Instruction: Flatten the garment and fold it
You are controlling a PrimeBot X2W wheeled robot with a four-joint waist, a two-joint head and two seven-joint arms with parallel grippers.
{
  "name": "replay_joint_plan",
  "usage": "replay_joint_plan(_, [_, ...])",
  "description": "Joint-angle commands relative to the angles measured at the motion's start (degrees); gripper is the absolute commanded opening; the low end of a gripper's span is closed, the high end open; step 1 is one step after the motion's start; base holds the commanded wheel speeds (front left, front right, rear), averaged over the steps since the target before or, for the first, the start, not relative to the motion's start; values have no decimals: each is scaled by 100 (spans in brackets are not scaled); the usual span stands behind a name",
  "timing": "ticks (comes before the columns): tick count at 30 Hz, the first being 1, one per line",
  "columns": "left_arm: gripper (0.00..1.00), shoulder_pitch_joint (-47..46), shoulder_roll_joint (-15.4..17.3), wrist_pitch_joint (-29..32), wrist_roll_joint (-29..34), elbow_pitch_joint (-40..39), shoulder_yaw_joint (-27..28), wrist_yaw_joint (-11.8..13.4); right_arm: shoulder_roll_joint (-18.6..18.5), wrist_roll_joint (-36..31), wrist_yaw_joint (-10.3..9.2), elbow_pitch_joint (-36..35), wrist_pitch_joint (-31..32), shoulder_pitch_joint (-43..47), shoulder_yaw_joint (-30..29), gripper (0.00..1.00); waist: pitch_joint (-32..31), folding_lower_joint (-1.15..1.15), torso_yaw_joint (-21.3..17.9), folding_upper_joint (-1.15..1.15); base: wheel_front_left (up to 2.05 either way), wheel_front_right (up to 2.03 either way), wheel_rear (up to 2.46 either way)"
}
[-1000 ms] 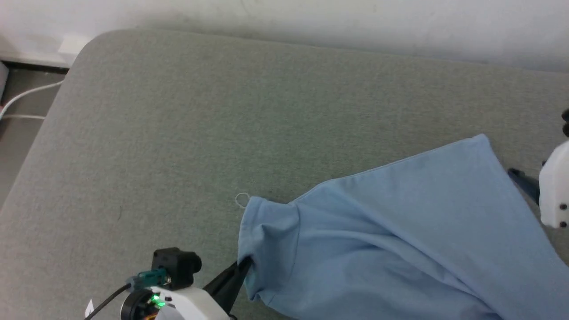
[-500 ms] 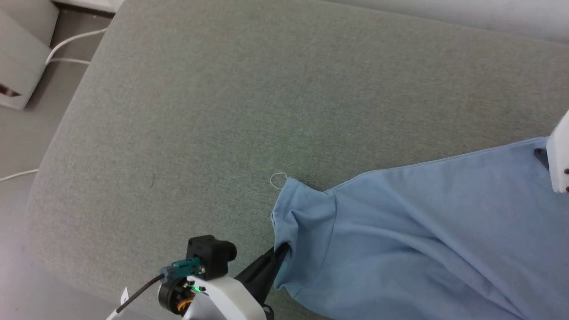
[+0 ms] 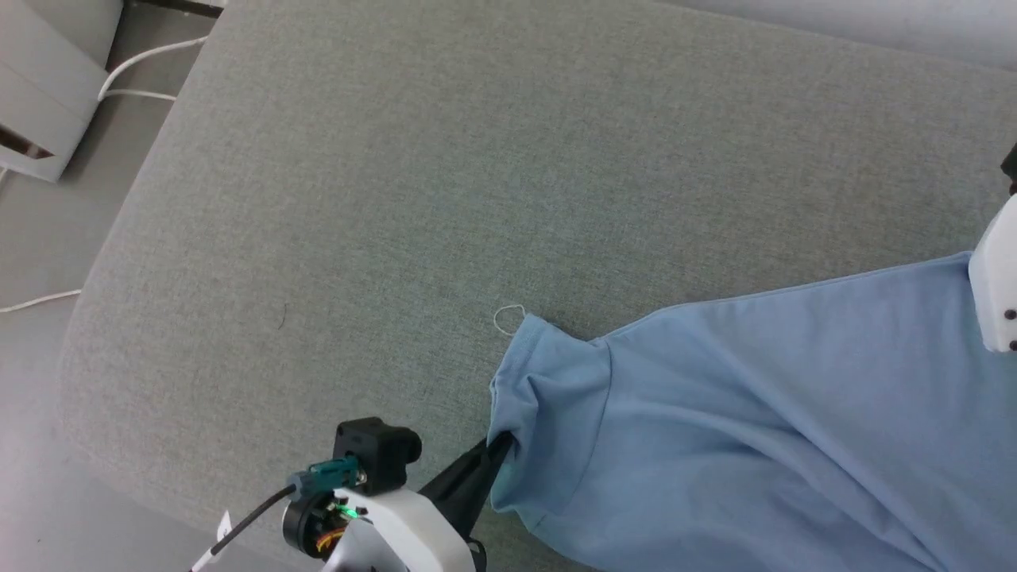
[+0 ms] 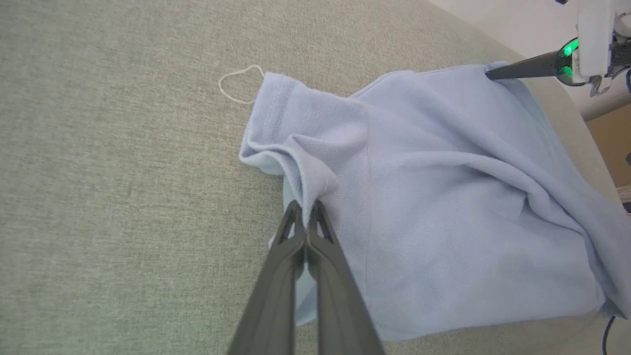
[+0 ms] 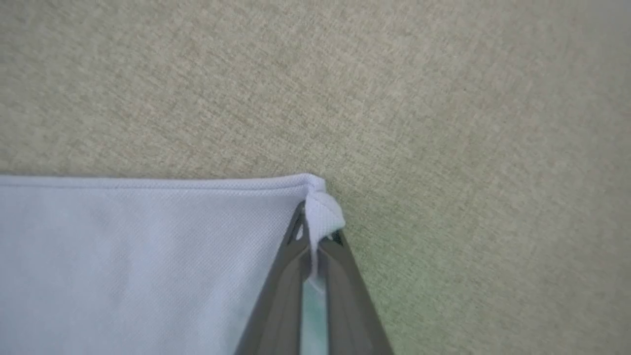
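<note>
The garment, a light blue knit shirt, lies spread over the lower right of the grey-green cushion; its collar, placket and lettering are hidden. My left gripper is shut on a fold of the sleeve, seen close in the left wrist view as gripper pinching the garment. My right gripper is shut on a hem corner of the garment. In the left wrist view the right gripper holds the far corner. The head view shows the pale right forearm at the right edge.
A small loop of white thread lies on the cushion beside the sleeve tip. White cables and a pale box sit on the floor off the cushion's left edge. A wall runs behind the cushion.
The camera has swung, shifting the whole scene right and up. The garment is drawn a little flatter between the two grippers, the left keeping its hold and the right now closed on the corner.
</note>
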Motion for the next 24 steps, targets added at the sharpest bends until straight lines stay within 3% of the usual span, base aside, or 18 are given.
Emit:
replay_joint_plan(1, [0, -84, 30, -50, -30, 11, 37, -23, -10, 53, -5, 203, -107, 298, 123, 0, -102, 0, -75, 0, 0, 0, 0])
replay_joint_plan(11, [0, -268, 194, -456, 81, -238, 494, 104, -50, 325, -5, -207, -1598, -150, 116, 0, -879, 0, -583, 0, 0, 0, 0])
replay_joint_plan(24, [0, -1055, 744, -752, 499, -1315, 1450, 380, -420, 644, -5, -1575, -3067, -583, 566, 0, -1952, 0, -1700, 0, 0, 0, 0])
